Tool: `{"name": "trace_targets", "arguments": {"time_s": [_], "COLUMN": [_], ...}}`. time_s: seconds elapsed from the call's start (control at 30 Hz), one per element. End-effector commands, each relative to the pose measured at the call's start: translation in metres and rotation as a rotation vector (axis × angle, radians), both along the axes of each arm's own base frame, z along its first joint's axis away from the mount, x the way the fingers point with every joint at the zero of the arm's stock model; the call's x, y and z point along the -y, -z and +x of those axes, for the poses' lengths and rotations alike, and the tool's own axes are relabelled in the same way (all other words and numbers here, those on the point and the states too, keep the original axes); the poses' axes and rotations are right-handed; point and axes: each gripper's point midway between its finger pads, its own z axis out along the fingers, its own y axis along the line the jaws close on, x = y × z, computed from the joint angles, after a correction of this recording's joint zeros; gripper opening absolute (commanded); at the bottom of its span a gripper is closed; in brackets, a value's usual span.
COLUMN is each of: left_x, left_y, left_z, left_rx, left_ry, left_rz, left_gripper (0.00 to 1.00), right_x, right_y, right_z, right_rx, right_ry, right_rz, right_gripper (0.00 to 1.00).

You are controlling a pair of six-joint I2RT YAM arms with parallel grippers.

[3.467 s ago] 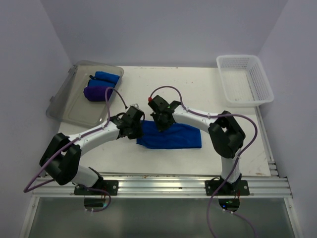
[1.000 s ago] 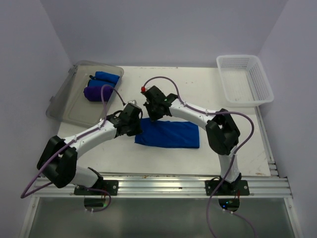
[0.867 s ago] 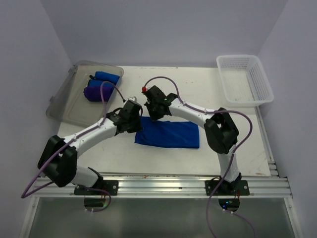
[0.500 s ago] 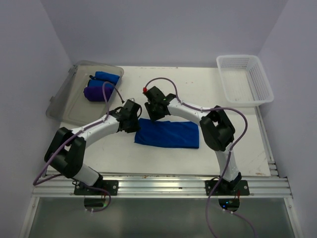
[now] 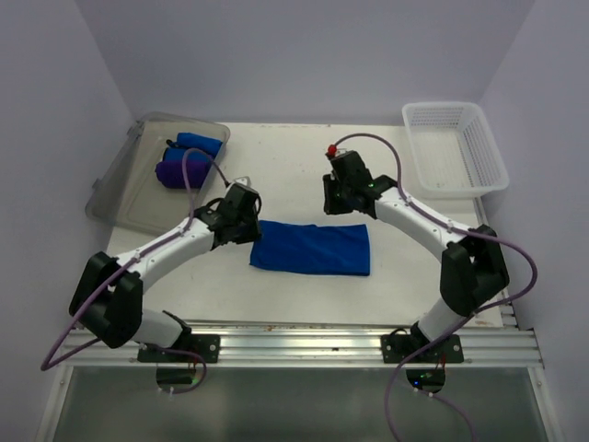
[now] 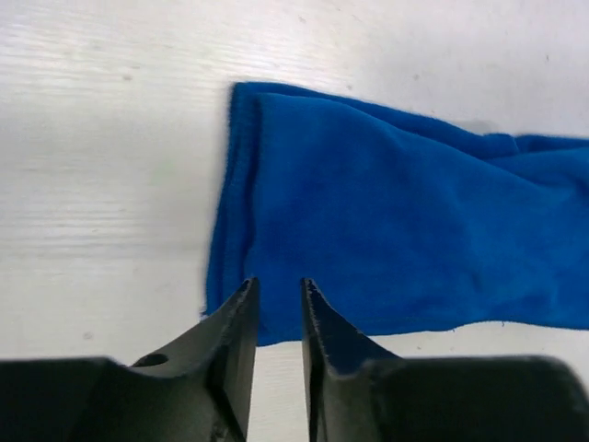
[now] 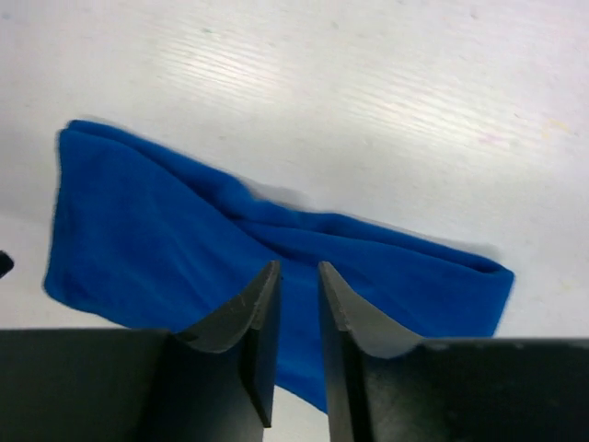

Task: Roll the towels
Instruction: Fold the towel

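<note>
The blue towel [image 5: 311, 248] lies folded flat, not yet rolled. Above it the left gripper [image 6: 274, 285] and right gripper [image 7: 296, 269] hover slightly parted and empty. The next move likely calls for pinching a short end.

Overhead and close wrist cameras apparently share one towel [image 5: 312, 249].

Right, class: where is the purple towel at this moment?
In the top view, the purple towel lies in the clear tray at the far left, against a rolled blue towel.

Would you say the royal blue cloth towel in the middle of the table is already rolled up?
No, the royal blue cloth towel lies flat on the white table as a folded strip.
</note>
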Motion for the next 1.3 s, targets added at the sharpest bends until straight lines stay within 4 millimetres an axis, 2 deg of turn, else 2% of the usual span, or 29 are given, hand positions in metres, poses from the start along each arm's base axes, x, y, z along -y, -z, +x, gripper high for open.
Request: {"name": "trace_targets", "arguments": {"time_s": [0.0,0.03,0.1,0.17,0.23,0.3,0.43,0.57,0.63,0.73,0.8,0.83,0.9,0.93,0.97,1.03,1.13,1.2,1.27], "left_x": [0.037,0.041,0.049,0.047,0.039,0.033,0.022,0.018,0.015,0.012,0.009,0.005,0.005,0.002,0.003,0.004,0.008,0.009,0.014], "left_y": [0.003,0.004,0.018,0.032,0.039,0.045,0.055,0.075,0.082,0.088,0.084,0.088,0.080,0.083,0.074,0.072,0.057,0.048,0.038], "left_z": [0.008,0.013,0.019,0.026,0.032,0.036,0.040,0.035,0.029,0.016,0.009,-0.001,-0.009,-0.019,-0.021,-0.032,-0.034,-0.031,-0.028], "left_rx": [-0.007,-0.008,-0.015,-0.033,-0.041,-0.045,-0.062,-0.116,-0.138,-0.158,-0.154,-0.170,-0.160,-0.173,-0.152,-0.155,-0.131,-0.114,-0.101], "left_ry": [0.072,0.080,0.100,0.096,0.087,0.085,0.076,0.088,0.089,0.099,0.094,0.095,0.095,0.098,0.097,0.104,0.110,0.109,0.116], "left_rz": [-0.049,-0.051,-0.054,-0.038,-0.019,-0.005,0.020,0.048,0.055,0.043,0.034,0.035,0.003,0.001,-0.017,-0.021,-0.030,-0.028,-0.033], "left_gripper": [0.26,0.21,0.20,0.20,0.20,0.20,0.20,0.20,0.18,0.18,0.18,0.18,0.18,0.19,0.19,0.21,0.25,0.27,0.29], "right_x": [0.022,0.032,0.041,0.050,0.052,0.051,0.062,0.079,0.087,0.088,0.091,0.093,0.087,0.088,0.088,0.085,0.090,0.091,0.082], "right_y": [0.028,0.034,0.045,0.053,0.068,0.075,0.105,0.111,0.111,0.101,0.089,0.085,0.071,0.072,0.068,0.054,0.043,0.042,0.044], "right_z": [-0.012,-0.010,-0.010,-0.001,0.000,0.005,0.013,0.022,0.022,0.018,0.015,0.012,0.007,0.001,-0.002,-0.008,-0.016,-0.016,-0.015], "right_rx": [-0.077,-0.091,-0.118,-0.130,-0.178,-0.179,-0.234,-0.224,-0.226,-0.209,-0.193,-0.192,-0.176,-0.184,-0.181,-0.159,-0.134,-0.129,-0.150], "right_ry": [0.060,0.092,0.111,0.130,0.120,0.116,0.153,0.221,0.250,0.238,0.239,0.236,0.215,0.210,0.211,0.195,0.204,0.196,0.155], "right_rz": [0.012,0.013,0.015,0.002,-0.015,-0.020,-0.061,-0.103,-0.106,-0.093,-0.091,-0.090,-0.046,-0.043,-0.034,0.006,0.010,0.005,0.018], "right_gripper": [0.23,0.22,0.22,0.22,0.21,0.21,0.20,0.19,0.19,0.18,0.18,0.18,0.18,0.18,0.18,0.19,0.24,0.24,0.20]}}
